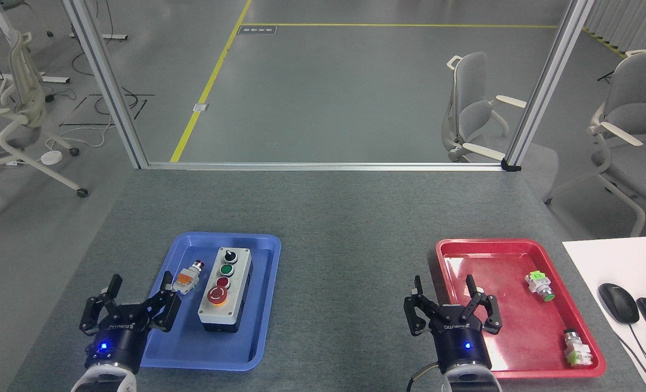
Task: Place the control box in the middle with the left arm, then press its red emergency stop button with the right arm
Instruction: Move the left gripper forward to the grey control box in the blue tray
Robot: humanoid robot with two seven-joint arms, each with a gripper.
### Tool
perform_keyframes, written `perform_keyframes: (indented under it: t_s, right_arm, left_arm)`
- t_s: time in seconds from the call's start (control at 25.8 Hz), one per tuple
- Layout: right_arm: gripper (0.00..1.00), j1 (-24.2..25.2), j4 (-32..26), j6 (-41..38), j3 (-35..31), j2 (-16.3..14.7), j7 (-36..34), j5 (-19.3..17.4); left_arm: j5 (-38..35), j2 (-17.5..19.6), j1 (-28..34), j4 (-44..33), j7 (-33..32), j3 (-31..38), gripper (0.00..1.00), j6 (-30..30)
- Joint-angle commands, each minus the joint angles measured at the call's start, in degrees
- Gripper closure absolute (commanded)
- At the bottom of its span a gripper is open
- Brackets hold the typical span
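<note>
A grey speckled felt-like tabletop (334, 218) is seen filling the lower half of the head view, and its bare middle (350, 283) is left unoccupied between two trays. A blue plastic tray (257, 305) is set at the left and a red plastic tray (464, 250) at the right, well apart from each other. Inside the blue tray, the oblong control box with a light-grey face and a black base (242, 294) is laid lengthwise, its row of controls running toward the robot. The large red mushroom emergency stop button with a yellow ring (217, 295) is placed at the near end of that row.

The left gripper (139, 288), black and mounted on a dark wrist with a blue light, is held low over the near-left corner of the blue tray; its fingers are spread wide and nothing is grasped. The right gripper (444, 287) is held low at the near-left edge of the red tray, fingers likewise parted and empty. A small loose push-button with an orange body (188, 278) is seen just beside the box.
</note>
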Motion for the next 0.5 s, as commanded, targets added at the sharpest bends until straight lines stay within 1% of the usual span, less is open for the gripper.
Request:
perform_keyframes:
  t_s: [0.0,0.12,0.31,0.46]
  right_arm:
    - [0.01,0.1,-0.1,-0.3,0.2,-0.5,-0.2,-0.2]
    - [0.01,0.3,-0.1,-0.4,0.1,-0.7,-0.2,-0.3]
    - [0.01,0.6,-0.2,-0.4,0.0,-0.2,-0.3,-0.3]
    - [0.01,0.6,-0.2,-0.9,0.0,-0.2,-0.3,-0.3]
  left_arm:
    - [0.0,-0.2,0.3,-0.4,0.5,0.5,0.01,0.2]
    - [0.2,-0.4,0.3,-0.6,1.7,0.6,0.01,0.4]
    - [0.3,-0.4,1.6,-3.7,2.2,0.5,0.01,0.3]
    - [0.5,-1.0,6.0,-8.7,2.2,0.4,0.01,-0.3]
